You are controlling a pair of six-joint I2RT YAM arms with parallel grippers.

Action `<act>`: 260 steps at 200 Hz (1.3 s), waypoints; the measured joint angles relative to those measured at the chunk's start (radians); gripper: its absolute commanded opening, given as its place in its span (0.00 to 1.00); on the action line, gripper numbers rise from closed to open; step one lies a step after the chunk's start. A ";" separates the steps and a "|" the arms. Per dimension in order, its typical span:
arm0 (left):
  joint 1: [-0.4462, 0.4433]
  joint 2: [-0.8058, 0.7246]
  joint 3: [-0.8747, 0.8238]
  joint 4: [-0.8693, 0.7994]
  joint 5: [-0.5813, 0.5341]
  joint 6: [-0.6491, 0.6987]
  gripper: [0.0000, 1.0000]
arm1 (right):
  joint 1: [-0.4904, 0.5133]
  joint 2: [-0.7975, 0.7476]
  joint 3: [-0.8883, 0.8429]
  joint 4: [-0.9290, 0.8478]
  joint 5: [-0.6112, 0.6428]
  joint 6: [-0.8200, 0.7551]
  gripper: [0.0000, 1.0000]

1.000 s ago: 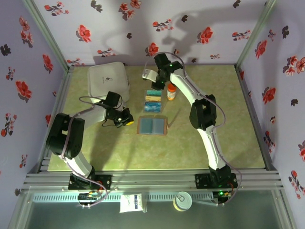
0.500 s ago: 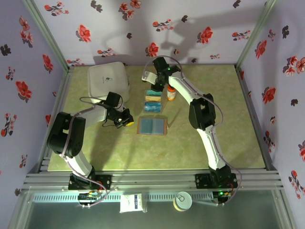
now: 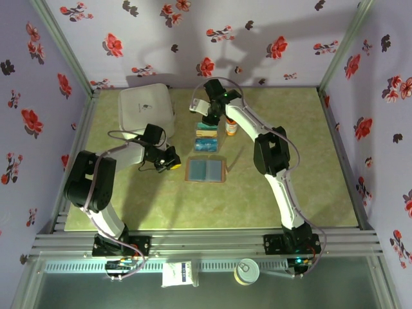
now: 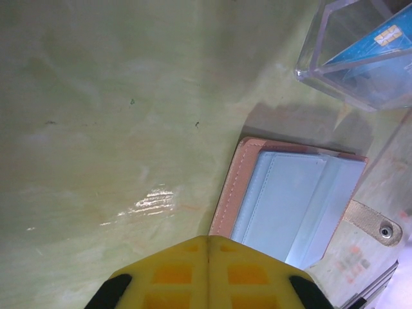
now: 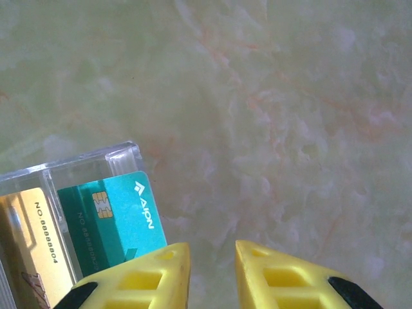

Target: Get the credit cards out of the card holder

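Observation:
The card holder (image 3: 206, 170) lies open on the table, blue-grey inside with a brown rim; in the left wrist view the card holder (image 4: 290, 199) sits just past my fingertips. My left gripper (image 3: 170, 161) is shut and empty beside its left edge, the left gripper (image 4: 207, 239) showing closed yellow tips. Credit cards (image 3: 206, 143) lie in a clear box behind the holder. My right gripper (image 3: 208, 120) hovers over the box's far end, the right gripper (image 5: 212, 252) open with bare table between its tips. A teal credit card (image 5: 112, 215) and a gold one (image 5: 32, 251) lie left of it.
A large white square container (image 3: 147, 109) stands at the back left. An orange-capped bottle (image 3: 230, 127) stands right of the clear box (image 5: 90, 158), close to my right arm. The clear box (image 4: 360, 64) also stands just beyond the holder.
My right gripper has come down a little above the far end of the clear box. The left arm and the holder have not moved.

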 measured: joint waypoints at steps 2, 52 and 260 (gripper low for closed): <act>0.000 0.001 0.000 0.002 0.000 0.000 0.03 | 0.000 -0.002 -0.003 0.003 0.002 0.004 0.28; 0.000 0.012 0.000 0.024 0.007 0.000 0.04 | 0.007 -0.097 -0.128 0.079 0.040 0.147 0.34; -0.084 0.070 0.000 0.077 0.046 -0.004 0.03 | 0.119 -0.619 -0.891 0.407 -0.053 1.266 0.28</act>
